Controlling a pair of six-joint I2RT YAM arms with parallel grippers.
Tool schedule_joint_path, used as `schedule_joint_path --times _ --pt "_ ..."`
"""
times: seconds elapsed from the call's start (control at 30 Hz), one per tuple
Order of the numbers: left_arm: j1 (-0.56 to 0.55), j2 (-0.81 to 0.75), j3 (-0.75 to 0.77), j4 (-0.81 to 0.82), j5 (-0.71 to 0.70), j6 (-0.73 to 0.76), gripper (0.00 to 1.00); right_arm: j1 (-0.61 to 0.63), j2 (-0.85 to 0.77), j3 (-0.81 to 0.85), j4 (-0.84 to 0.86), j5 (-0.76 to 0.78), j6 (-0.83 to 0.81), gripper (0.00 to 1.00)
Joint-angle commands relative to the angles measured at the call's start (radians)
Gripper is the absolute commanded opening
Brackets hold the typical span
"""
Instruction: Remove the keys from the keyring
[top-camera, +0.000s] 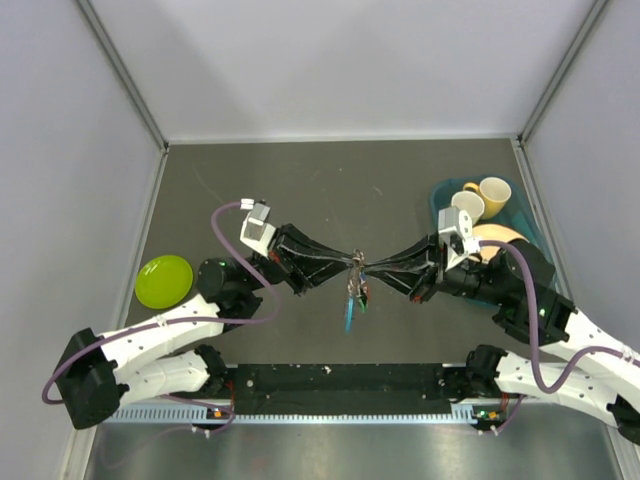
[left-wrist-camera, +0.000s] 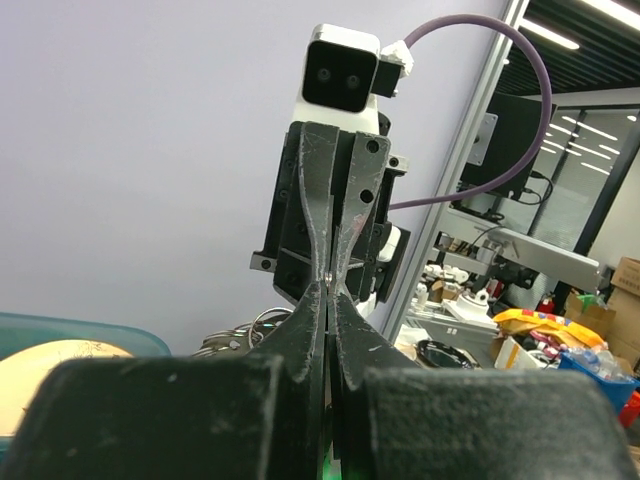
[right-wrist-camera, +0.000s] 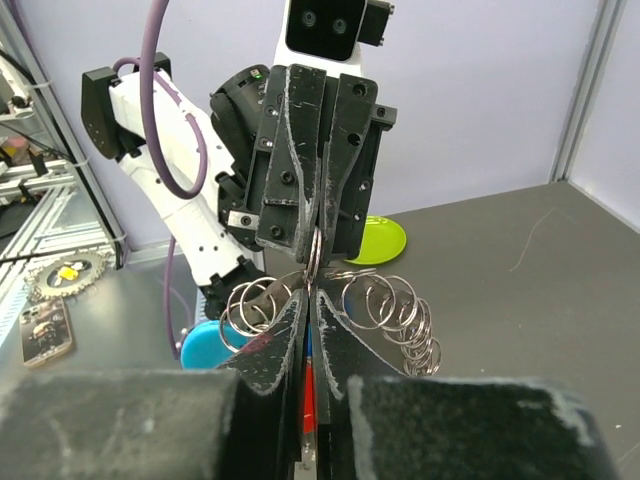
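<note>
L claw (top-camera: 350, 263) & R claw (top-camera: 364, 265) pinch keyring (top-camera: 357, 257); tab (top-camera: 348, 312) hangs vertical.

Stretched inward from near edge, wrists level. Meeting tip to tip above centre: left gripper (top-camera: 351, 262), right gripper (top-camera: 367, 266). Pinched tight on keyring (right-wrist-camera: 314, 256) from opposite sides, fingers pressed together.

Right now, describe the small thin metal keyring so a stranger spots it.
Over the dark grey table, find where the left gripper and right gripper meet tip to tip. The small thin metal keyring is pinched between them; unlike the wire coils beside it, it is one ring, blue and green pieces dangling below.
</note>
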Motion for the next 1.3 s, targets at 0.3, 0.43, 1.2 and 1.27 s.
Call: schedule_joint_path --times 0.3,0.43,1.2,1.27 --pt "-0.001 -0.07 0.032 -0.168 -0.207 0.073 0.0 0.012 0.005 -0.041 0.016 0.058 -0.044 0.0" --pt "-0.001 -0.075 0.026 -0.203 -0.239 0.091 0.0 0.012 0.014 -0.054 0.007 0.088 -0.058 0.0" --pt "0.473 -0.152 -0.032 -0.739 -0.346 0.252 0.0 -0.225 0.143 -0.127 -0.003 0.384 -0.01 0.0" --pt "0.487 -0.132 -0.023 -0.792 -0.38 0.275 0.0 -0.314 0.235 -0.133 0.062 0.286 0.025 0.0"
